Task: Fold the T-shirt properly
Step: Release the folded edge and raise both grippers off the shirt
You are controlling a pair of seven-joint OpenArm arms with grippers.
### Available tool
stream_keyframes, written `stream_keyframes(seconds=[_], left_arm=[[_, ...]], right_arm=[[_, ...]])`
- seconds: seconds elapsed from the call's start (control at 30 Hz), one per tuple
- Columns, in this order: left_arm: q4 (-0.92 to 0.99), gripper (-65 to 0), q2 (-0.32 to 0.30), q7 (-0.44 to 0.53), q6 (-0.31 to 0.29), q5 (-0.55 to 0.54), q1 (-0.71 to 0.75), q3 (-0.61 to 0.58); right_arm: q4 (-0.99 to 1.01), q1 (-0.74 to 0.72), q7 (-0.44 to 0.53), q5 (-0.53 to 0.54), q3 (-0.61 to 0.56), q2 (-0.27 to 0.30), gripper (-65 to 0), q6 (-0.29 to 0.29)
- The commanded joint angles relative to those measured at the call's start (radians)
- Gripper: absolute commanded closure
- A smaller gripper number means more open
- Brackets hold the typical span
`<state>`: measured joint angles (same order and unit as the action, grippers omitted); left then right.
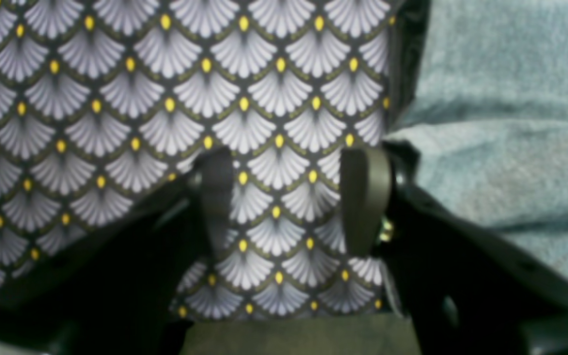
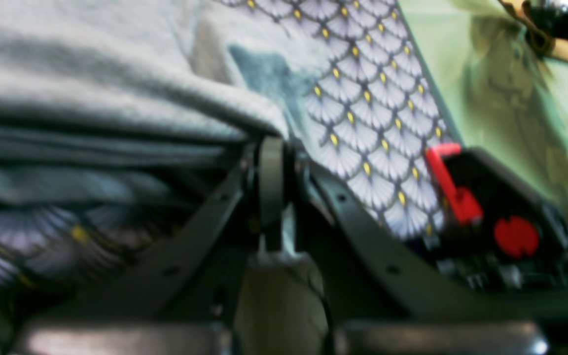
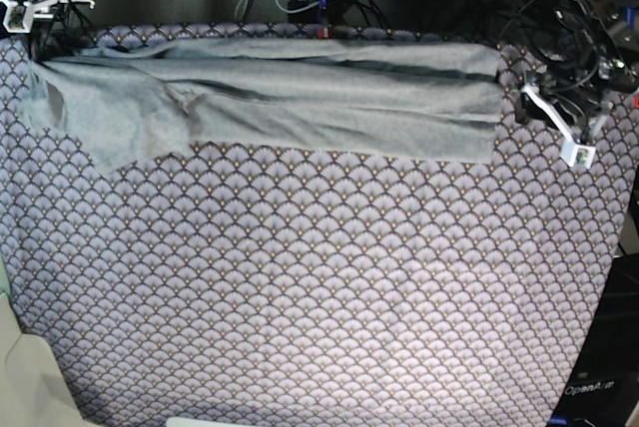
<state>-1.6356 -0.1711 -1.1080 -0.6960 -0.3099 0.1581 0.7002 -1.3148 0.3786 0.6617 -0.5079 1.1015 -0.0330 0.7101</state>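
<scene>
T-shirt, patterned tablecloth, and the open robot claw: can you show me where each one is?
T-shirt (image 3: 300,98): base view, middle of the grey fabric.
Tablecloth (image 3: 319,287): base view, bare patterned middle.
Left gripper (image 1: 289,197): left wrist view, gap between its open fingertips.
</scene>
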Motion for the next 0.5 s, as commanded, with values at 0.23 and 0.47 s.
stream_keyframes(seconds=[0.23,0.47], left_arm=[[-0.013,-34.1,-0.014,0.015,-0.002,-0.010,-0.010,0.003],[-0.013,-34.1,-0.014,0.015,-0.002,-0.010,-0.007,0.008]], right_arm=[[-0.013,0.033,0.120,0.021,0.022,-0.031,0.0,-0.012],[0.016,0.027,0.120,0.021,0.022,-0.025,-7.4,-0.012]])
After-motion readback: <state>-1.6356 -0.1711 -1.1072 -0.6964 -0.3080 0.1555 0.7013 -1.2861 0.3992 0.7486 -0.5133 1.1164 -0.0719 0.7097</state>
